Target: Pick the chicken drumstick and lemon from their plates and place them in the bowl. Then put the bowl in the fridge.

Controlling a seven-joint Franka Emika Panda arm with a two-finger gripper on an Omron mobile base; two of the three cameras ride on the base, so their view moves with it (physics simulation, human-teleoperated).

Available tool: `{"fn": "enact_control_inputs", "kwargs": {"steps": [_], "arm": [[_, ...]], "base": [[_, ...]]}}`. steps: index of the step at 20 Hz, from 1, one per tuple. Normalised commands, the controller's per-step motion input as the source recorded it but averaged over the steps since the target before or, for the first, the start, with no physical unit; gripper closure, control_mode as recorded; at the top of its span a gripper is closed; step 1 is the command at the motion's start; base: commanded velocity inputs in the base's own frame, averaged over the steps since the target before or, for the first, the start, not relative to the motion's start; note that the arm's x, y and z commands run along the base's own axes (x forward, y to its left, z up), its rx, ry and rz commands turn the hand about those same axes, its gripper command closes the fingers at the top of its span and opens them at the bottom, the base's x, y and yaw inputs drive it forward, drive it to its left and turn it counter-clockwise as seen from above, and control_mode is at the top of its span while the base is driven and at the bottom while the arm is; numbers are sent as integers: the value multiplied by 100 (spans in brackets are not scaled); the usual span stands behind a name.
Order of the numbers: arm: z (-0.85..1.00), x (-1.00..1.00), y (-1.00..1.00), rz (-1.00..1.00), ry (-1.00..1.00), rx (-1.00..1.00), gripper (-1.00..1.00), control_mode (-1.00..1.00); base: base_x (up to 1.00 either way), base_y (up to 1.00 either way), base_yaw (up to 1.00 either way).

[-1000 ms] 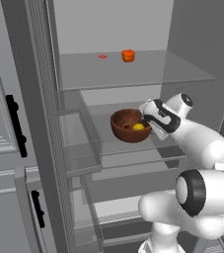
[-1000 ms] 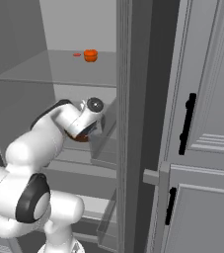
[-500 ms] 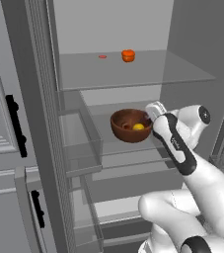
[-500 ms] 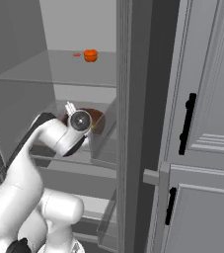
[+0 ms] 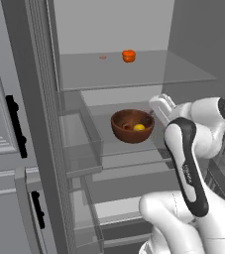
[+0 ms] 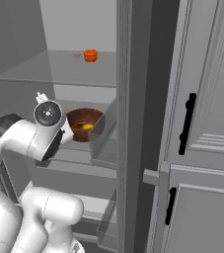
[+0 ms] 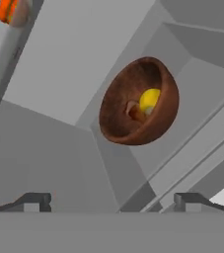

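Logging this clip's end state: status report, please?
Jaws open, empty, clear of the bowl. Bowl on fridge shelf, lemon and drumstick inside. Nothing in the way.

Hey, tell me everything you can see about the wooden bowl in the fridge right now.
The bowl is deep, round and dark reddish-brown, with smooth thick walls that look like wood. It stands upright on a glass shelf inside the open fridge, one level below the shelf with the small orange item. Inside it lie the yellow lemon and the brown drumstick, side by side. The open hand is apart from it, not touching.
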Motion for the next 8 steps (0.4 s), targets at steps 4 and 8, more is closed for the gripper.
{"fn": "enact_control_inputs", "kwargs": {"steps": [4,8], "arm": [[95,-95,0,0,14,-1,-100,-100],[51,-99,0,2,11,0,-100,-100]], "base": [[0,0,0],[0,0,0]]}}
